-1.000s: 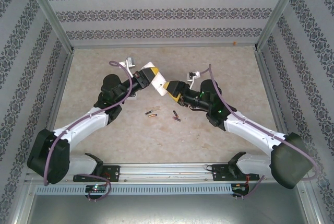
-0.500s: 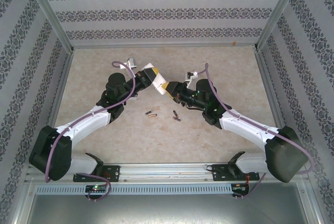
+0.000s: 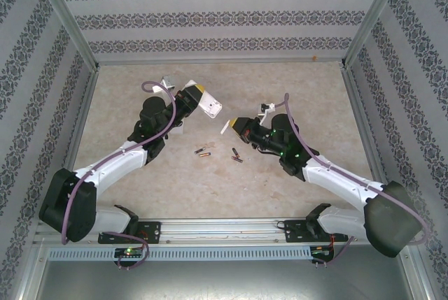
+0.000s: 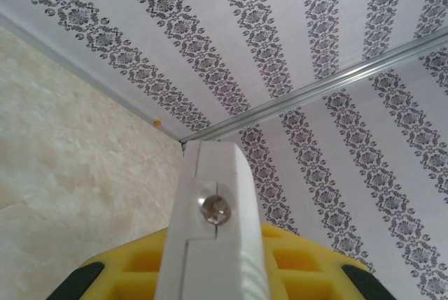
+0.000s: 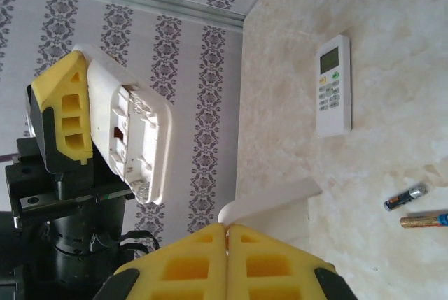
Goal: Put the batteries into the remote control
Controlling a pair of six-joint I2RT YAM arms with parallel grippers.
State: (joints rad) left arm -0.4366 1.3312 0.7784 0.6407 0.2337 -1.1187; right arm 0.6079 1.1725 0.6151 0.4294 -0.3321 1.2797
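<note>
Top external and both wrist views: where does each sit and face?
Top external: above and behind, looking down on the table; left arm, right arm.
Left wrist: faces the back right corner; its jaws hold the remote.
Right wrist: faces the left arm's remote; its shut jaws pinch a white cover.
Shared: top and right wrist both show batteries and that remote.

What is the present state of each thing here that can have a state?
Held remote: raised, back open, no battery seen inside.
Battery cover: off the remote, pinched at one end.
Left fingers: shut on the held remote.
Right fingers: shut on the battery cover.
Four batteries: lying loose on the table, apart.
Second remote: lying face up on the table.
</note>
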